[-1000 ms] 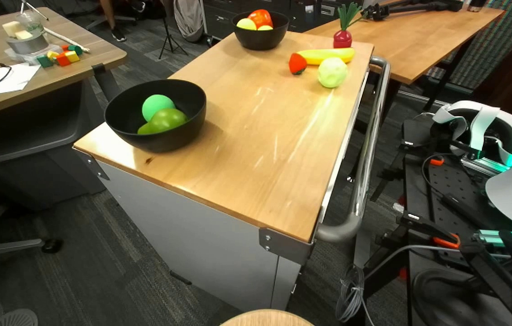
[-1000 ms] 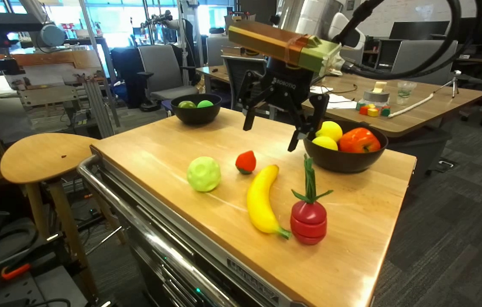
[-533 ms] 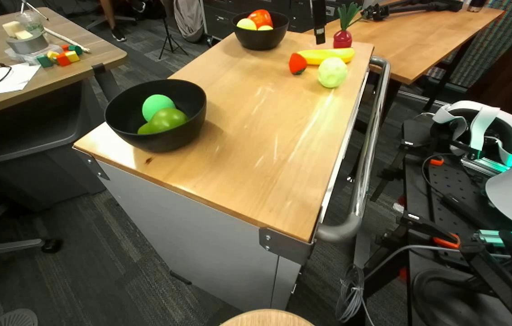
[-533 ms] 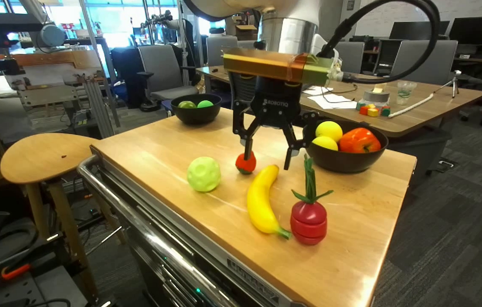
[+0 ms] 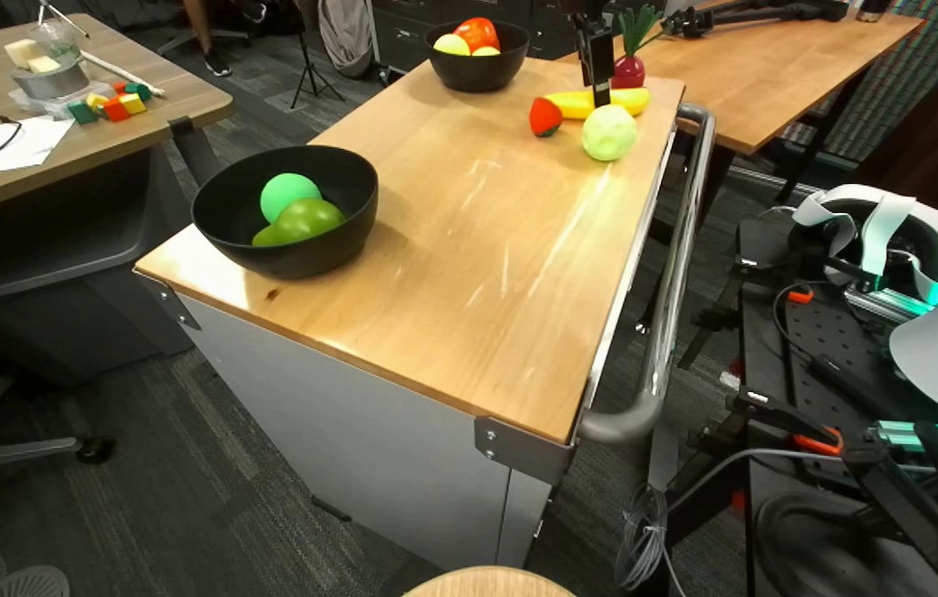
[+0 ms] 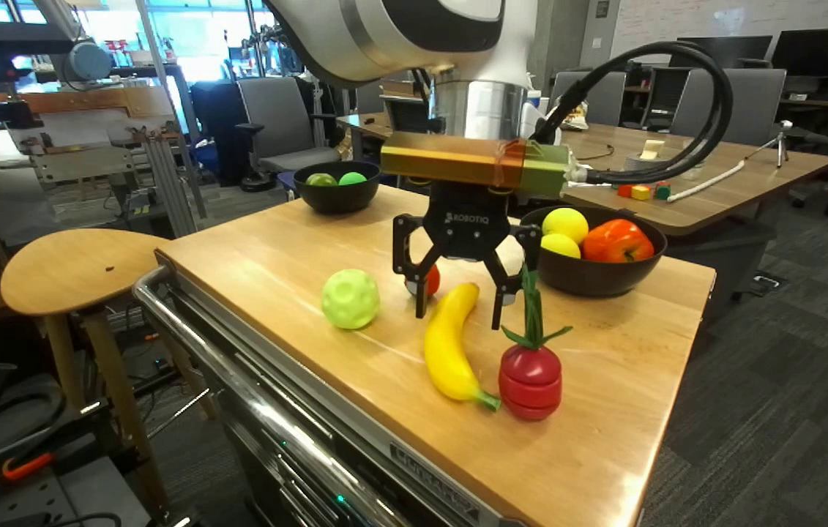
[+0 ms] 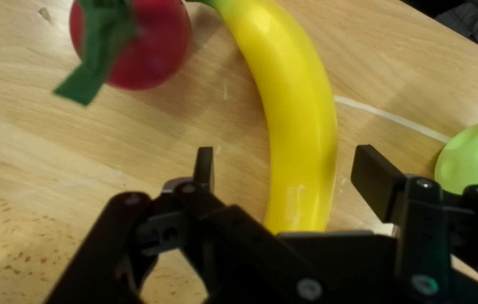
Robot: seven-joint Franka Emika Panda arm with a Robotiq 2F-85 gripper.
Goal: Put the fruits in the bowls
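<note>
Worktop (image 5: 460, 240) gleams above dark, apparently striped carpet (image 5: 211, 464).

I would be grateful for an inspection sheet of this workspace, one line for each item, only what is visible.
Surface: wooden cart top with a dark knot and a pale streak.
Job's things: banana, yellow-green ball, strawberry-like piece and leafy red piece on the top; one bowl holds green pieces, the other bowl yellow pieces and a red-orange piece.
Clutter: coloured blocks and papers on the neighbouring table.
Gripper: open, jaws on either side of the banana in the wrist view, nothing held.
Cables: black cable looping beside the arm; grey cable coil.
Surroundings: round stool, white headset, a person's leg.
</note>
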